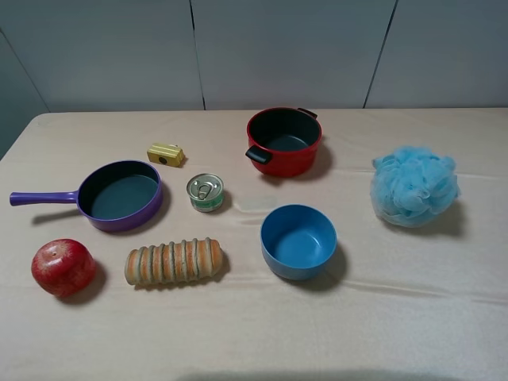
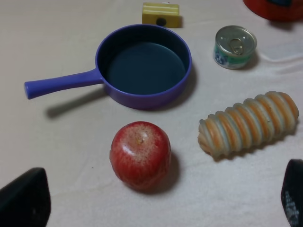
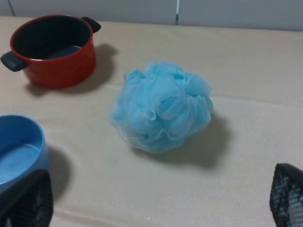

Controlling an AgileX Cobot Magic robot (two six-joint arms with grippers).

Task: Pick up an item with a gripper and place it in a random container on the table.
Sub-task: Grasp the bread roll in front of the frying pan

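Observation:
The ribbed tan and orange-brown bread loaf (image 1: 175, 262) lies on the beige table (image 1: 413, 317) at the front left; it also shows in the left wrist view (image 2: 248, 124). The red pot (image 1: 283, 141) with black handles stands empty at the back centre, also in the right wrist view (image 3: 52, 49). My left gripper (image 2: 158, 210) is open and empty, held back from the apple and the loaf. My right gripper (image 3: 156, 203) is open and empty, held back from the blue sponge. Neither arm shows in the exterior high view.
A red apple (image 1: 63, 267) lies left of the loaf. A purple long-handled pan (image 1: 119, 194), a yellow block (image 1: 165, 154) and a small tin can (image 1: 205, 193) sit behind it. A blue bowl (image 1: 298, 241) stands at centre front, a blue mesh sponge (image 1: 415, 186) at right.

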